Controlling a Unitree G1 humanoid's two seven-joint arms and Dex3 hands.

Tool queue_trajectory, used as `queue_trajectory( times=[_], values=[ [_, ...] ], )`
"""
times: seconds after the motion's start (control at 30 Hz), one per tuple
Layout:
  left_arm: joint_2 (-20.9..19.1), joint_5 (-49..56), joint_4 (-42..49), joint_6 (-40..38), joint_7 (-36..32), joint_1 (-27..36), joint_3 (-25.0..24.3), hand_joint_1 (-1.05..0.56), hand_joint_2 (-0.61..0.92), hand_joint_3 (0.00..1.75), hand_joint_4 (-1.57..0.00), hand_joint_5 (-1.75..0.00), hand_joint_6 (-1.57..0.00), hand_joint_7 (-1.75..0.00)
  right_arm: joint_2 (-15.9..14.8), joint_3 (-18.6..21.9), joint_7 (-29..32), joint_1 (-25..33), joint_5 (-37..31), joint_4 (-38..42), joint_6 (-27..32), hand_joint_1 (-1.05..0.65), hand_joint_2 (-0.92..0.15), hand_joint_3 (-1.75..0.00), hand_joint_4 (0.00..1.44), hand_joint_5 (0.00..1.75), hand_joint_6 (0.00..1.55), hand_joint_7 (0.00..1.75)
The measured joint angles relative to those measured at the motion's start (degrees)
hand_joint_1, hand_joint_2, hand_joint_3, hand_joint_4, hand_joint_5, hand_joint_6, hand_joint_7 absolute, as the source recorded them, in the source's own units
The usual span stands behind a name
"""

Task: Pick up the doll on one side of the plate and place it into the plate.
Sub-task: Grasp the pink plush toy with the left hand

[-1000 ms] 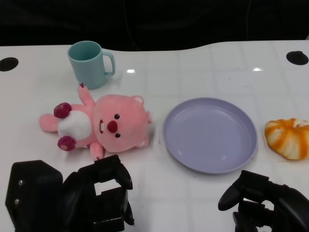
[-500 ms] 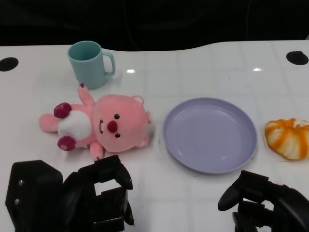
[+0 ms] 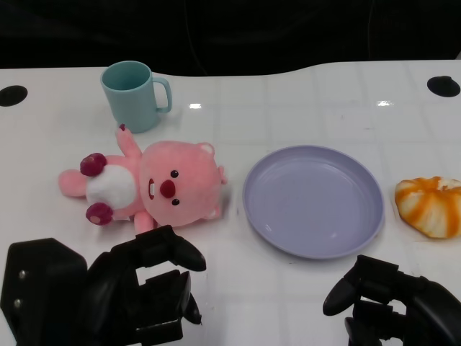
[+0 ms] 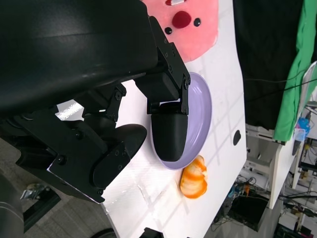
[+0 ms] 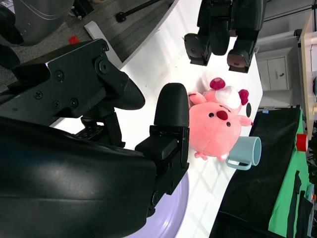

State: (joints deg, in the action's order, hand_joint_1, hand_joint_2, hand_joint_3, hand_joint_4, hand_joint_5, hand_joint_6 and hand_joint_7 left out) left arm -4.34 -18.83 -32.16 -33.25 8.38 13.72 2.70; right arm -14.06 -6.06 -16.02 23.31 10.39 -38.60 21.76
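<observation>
Task barely started, nothing moved to the goal yet. Pink doll [image 3: 155, 189] lies on its back on the white table [image 3: 302, 94], at 9 o'clock of the purple plate [image 3: 312, 200], just beside its rim but not in it; the plate holds nothing. Teal mug [image 3: 135, 94] stands at 12 o'clock of the doll, near its raised arm. Orange-and-white striped thing [image 3: 430, 205], bun or peeled fruit, can't say which, sits at 3 o'clock of the plate, just off the rim. Left hand [image 3: 148, 292] hovers at 6 o'clock of the doll, near its lower edge but apart from it, fingers apart and grasping nothing. Right hand [image 3: 385, 299] is low at 5 o'clock of the plate, fingers loosely curled forward with nothing in them, not clenched, idle-looking. Right wrist view shows the doll [image 5: 218, 121] and mug [image 5: 244, 152] beyond the right hand's fingers, with the left hand above the doll, no contact. Judgement: reach stage only; all left to do: close on the doll, lift, carry toward 3 o'clock, release inside the plate.
</observation>
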Motion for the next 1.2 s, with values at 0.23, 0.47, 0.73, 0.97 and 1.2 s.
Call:
queue_trajectory(
  times=[0.23, 0.47, 0.73, 0.97, 1.2],
  values=[
    [-0.51, 5.76, 0.85, 9.91, 0.04, 0.52, 1.38, -0.23, 0.68, 0.68, -0.54, -1.14, -0.63, -0.64, -0.01, -0.03, -0.01, 0.00, 0.00, -0.01, 0.00, -0.07, -0.63, -1.11, 0.66, 1.75, 0.52, 1.40],
    [-3.09, 12.25, 4.21, 19.99, 0.35, 0.14, 2.03, -0.27, 0.85, 0.29, -0.40, -0.96, -0.64, -0.28, -0.01, -0.45, 0.13, 0.01, -0.01, -0.03, 0.01, -0.07, -0.63, -1.10, 0.66, 1.75, 0.52, 1.40],
    [-8.81, 18.31, 5.10, 23.89, 2.69, -3.38, 1.35, -0.44, 0.92, 0.08, -0.20, -0.86, -0.52, -0.11, -0.01, -0.52, 0.49, -0.16, -0.02, -0.01, 0.01, -0.08, -0.63, -1.10, 0.66, 1.75, 0.52, 1.40],
    [-14.03, 25.71, 5.78, 25.77, 3.18, -6.50, 0.16, -0.54, 0.92, 0.06, -0.08, -0.81, -0.41, -0.03, -0.01, -0.51, 0.52, -0.44, -0.01, 0.40, 0.01, -0.06, -0.63, -1.10, 0.65, 1.75, 0.52, 1.39],
    [-19.53, 36.51, 5.70, 25.46, 3.23, -10.23, -0.31, -0.54, 0.91, 0.02, 0.00, -0.72, -0.33, 0.00, -0.01, -0.52, 0.56, -0.54, -0.04, 0.45, 0.01, -0.07, -0.63, -1.10, 0.65, 1.75, 0.52, 1.39]
  ],
)
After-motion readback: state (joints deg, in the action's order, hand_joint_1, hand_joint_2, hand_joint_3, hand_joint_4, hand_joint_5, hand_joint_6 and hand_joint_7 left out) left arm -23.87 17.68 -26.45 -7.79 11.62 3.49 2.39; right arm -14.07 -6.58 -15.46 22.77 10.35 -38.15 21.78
